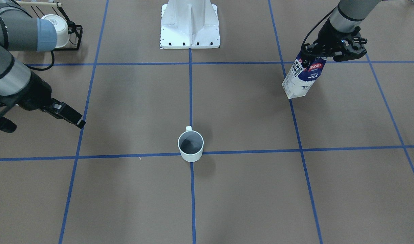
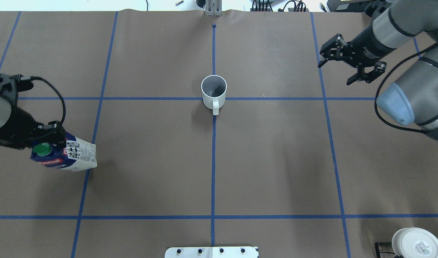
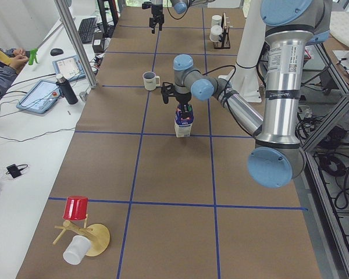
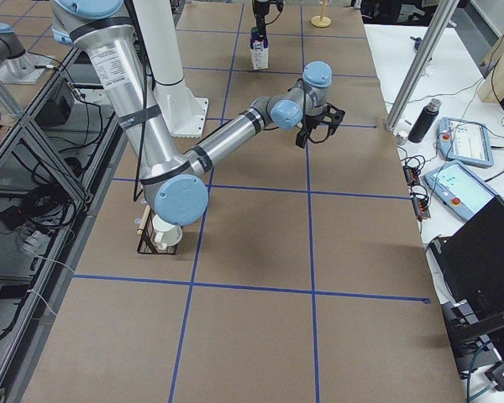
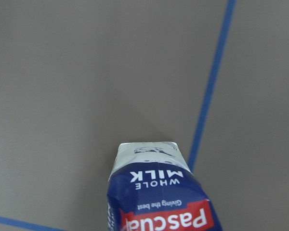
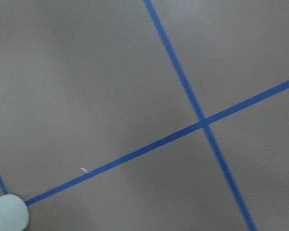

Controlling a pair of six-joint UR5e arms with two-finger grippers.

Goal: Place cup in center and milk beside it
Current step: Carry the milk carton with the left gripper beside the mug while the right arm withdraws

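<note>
The cup (image 1: 190,145), a small white mug with a dark grey inside, stands upright on the crossing of blue tape lines at the table's middle; it also shows in the overhead view (image 2: 213,91) and at the bottom-left corner of the right wrist view (image 6: 7,215). The milk (image 1: 303,76), a dark-blue and white carton with a green cap (image 2: 42,149), is on the robot's left side. My left gripper (image 1: 323,54) is shut on its top. I cannot tell if its base touches the table. My right gripper (image 1: 46,126) is open and empty, far to the cup's side.
A black rack (image 1: 73,34) with a white mug showing a printed base (image 2: 415,243) stands near the robot's right. The robot's white base plate (image 1: 190,27) is at the near edge. A wooden stand with a red cup (image 3: 75,207) sits at the left end.
</note>
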